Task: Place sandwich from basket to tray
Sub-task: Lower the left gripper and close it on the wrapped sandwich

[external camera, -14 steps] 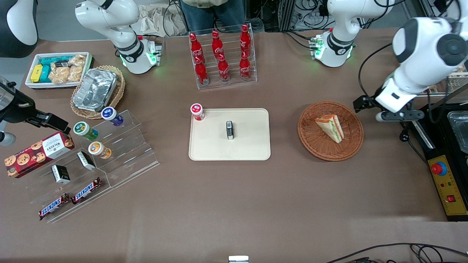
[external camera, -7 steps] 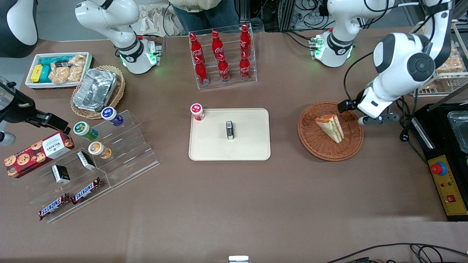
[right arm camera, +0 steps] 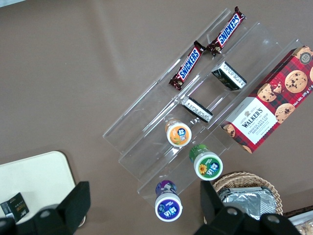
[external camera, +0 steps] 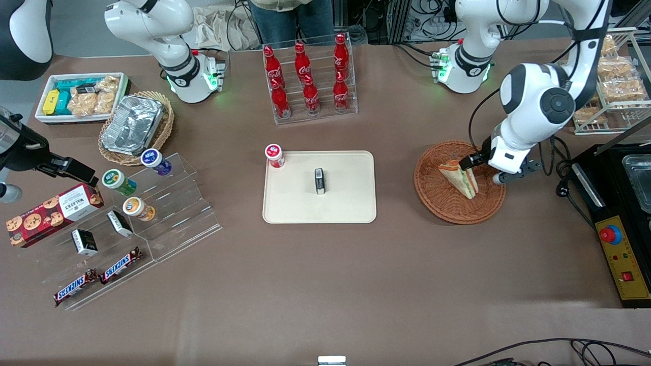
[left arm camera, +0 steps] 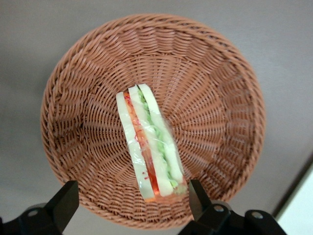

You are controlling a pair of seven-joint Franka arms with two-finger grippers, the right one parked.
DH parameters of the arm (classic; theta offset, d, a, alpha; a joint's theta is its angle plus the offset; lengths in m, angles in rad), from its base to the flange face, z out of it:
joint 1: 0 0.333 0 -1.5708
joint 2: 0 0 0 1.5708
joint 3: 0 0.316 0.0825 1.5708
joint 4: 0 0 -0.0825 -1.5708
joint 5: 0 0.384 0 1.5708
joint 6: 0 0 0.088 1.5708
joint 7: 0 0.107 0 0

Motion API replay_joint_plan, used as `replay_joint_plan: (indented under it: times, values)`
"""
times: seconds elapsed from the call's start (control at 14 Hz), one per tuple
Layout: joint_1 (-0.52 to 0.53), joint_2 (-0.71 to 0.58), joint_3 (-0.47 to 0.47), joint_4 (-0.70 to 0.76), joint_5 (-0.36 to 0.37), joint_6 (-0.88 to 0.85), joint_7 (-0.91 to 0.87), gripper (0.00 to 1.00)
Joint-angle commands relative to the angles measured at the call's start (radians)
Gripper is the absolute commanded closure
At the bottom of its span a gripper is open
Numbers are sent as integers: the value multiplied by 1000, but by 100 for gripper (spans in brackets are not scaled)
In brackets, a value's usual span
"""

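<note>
The sandwich (external camera: 460, 177) (left arm camera: 149, 142), a wrapped wedge with green, orange and red layers, lies in the round reddish-brown basket (external camera: 432, 188) (left arm camera: 220, 112). My left arm's gripper (external camera: 483, 170) (left arm camera: 131, 200) hangs open above the basket, over the sandwich's wide end. Its fingers (left arm camera: 63, 203) stand apart with nothing held; both are still well above the sandwich. The cream tray (external camera: 346, 203) lies at the table's middle, toward the parked arm from the basket. A small black box (external camera: 319, 181) rests on it, and a red-capped cup (external camera: 274, 155) stands at its corner.
A clear rack of red cola bottles (external camera: 310, 76) stands farther from the camera than the tray. A black control box (external camera: 623, 254) and a wire rack of bagged snacks (external camera: 610, 81) sit at the working arm's end. An acrylic stand of snacks (external camera: 127, 218) sits at the parked arm's end.
The left arm has swung in from the working arm's end of the table and come down over the basket. The sandwich has not moved.
</note>
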State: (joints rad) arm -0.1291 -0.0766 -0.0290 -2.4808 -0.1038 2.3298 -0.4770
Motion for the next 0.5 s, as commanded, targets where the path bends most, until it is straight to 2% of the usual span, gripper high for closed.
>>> replay_joint_plan:
  times: [0.0,0.43]
  values:
    - [-17,11,-2,-20,-14,51,-72,1]
    - [-64,58,-2,-20,-13,152,-230,2]
